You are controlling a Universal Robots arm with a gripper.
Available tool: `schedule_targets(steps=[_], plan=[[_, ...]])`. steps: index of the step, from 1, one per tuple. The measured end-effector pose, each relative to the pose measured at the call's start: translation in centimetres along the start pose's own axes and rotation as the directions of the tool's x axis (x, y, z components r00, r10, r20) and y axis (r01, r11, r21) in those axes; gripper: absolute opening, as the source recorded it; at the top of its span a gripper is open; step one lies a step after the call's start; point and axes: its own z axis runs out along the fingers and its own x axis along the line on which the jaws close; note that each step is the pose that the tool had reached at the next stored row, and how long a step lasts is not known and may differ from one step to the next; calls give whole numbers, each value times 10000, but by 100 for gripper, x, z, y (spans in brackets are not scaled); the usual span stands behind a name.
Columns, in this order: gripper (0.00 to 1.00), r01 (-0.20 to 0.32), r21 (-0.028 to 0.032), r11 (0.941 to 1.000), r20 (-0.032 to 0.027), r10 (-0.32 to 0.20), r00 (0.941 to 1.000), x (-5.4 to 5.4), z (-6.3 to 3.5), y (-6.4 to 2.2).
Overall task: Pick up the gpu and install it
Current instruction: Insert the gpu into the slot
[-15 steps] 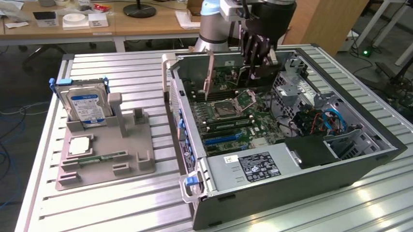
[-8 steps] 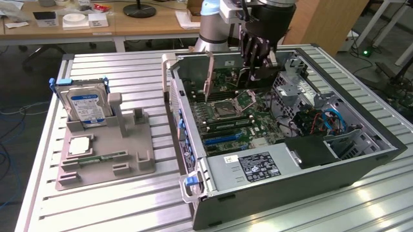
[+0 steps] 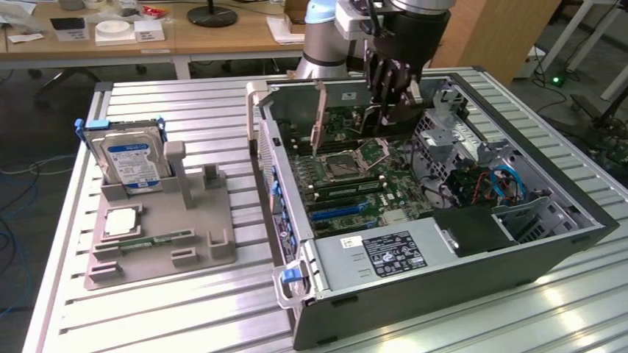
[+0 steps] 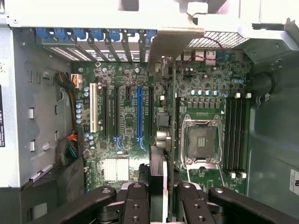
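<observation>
The claw (image 4: 159, 196) holds the gpu (image 4: 161, 116) edge-on, directly below itself, inside the open computer case (image 3: 549, 243). Its long axis runs along the motherboard's blue slot (image 4: 138, 116), just beside it.

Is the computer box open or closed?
Open. The computer case has no side cover, so the green motherboard inside shows, and the gripper reaches into it holding the gpu edge-on.

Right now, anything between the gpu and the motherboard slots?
Nothing visible. The gripper holds the gpu edge-on above the motherboard. The blue slot and the black ones beside it look empty, with no cable across them. The board directly beneath the card is hidden by the card itself.
</observation>
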Motion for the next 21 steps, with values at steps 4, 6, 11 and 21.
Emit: schedule_targets(steps=[4, 6, 11, 21], plan=[[28, 22, -1, 10000, 1, -22, 10000, 6, 55, 0], [28, 28, -1, 10000, 0, -28, 10000, 8, 86, 1], [28, 44, -2, 10000, 1, -44, 10000, 13, 127, 1], [28, 104, -4, 9999, 2, -104, 9999, 26, 178, 2]])
